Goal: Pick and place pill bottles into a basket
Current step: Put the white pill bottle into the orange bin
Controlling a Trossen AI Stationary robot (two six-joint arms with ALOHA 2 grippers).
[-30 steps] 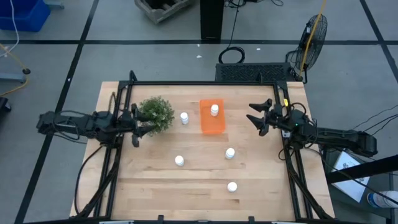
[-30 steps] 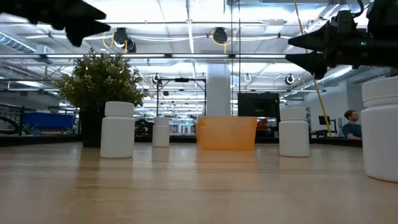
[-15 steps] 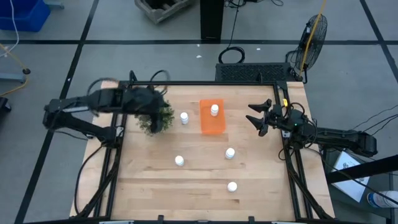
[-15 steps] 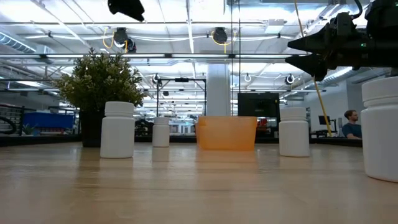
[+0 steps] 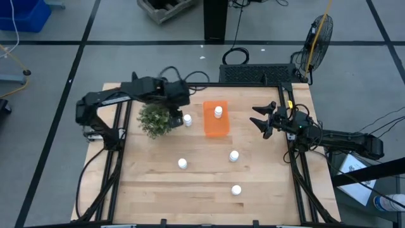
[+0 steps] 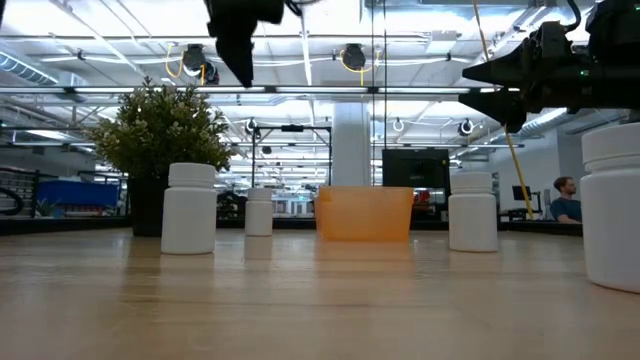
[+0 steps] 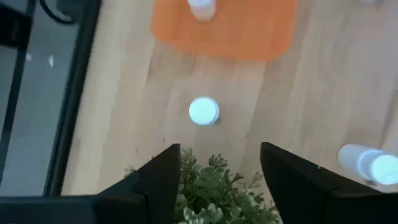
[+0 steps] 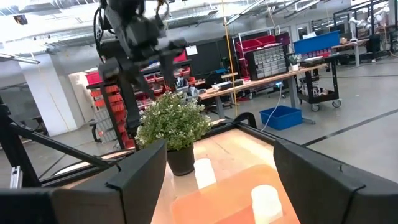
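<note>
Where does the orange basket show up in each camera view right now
High view: the basket, centre of table, one bottle inside.
Low view: mid-frame, far back.
Left wrist view: top edge.
Right wrist view: bottom centre.
Shared landmark: the plant.

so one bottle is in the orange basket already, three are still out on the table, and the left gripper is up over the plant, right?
Not quite: four pill bottles are still on the table, not three. The high view shows one beside the plant at, and others at and. The rest holds: one bottle stands in the orange basket, and the left gripper is over the plant.
</note>
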